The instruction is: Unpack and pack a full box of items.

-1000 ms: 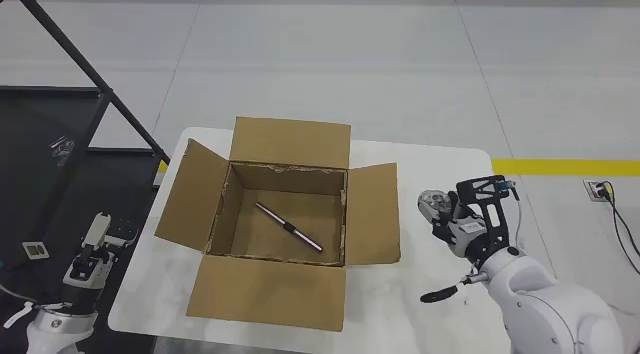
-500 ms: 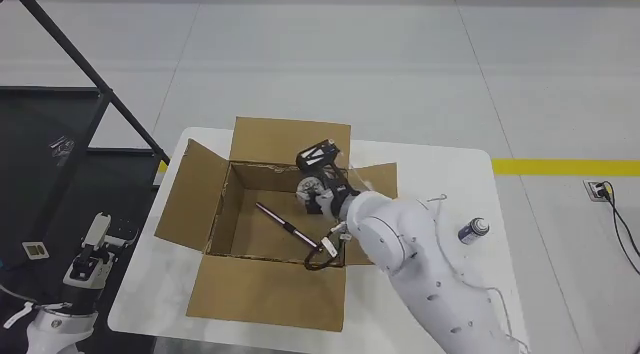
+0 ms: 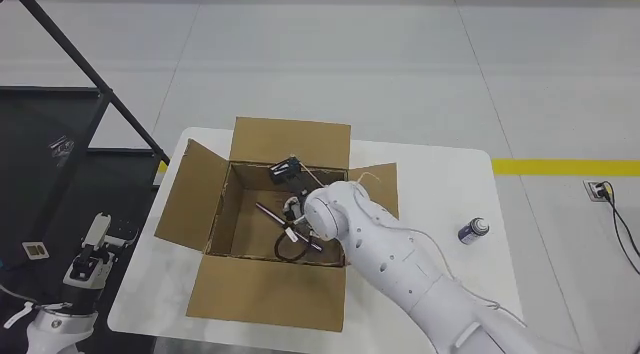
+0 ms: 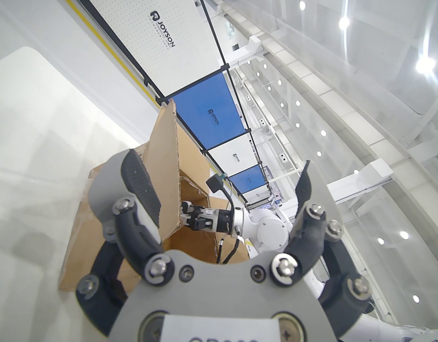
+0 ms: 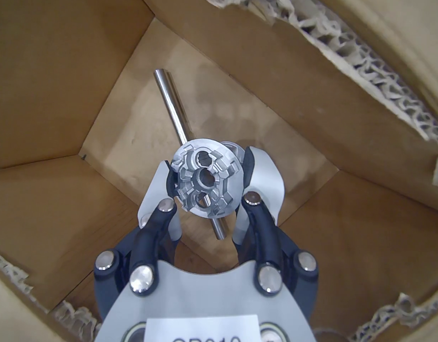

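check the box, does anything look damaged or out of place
Yes: the cardboard box has torn rims, with ragged corrugated edges exposed along its walls. The metal rod lies flat on its floor, and the right gripper holds a metal disc inside; neither looks amiss.

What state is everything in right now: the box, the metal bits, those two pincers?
Cardboard box: open, all four flaps folded outward.
Metal rod: lying flat on the box floor.
Metal disc: gripped above the rod, inside the box.
Right pincer: shut on the metal disc.
Left pincer: open, holding nothing.
Can: on the table, outside the box.
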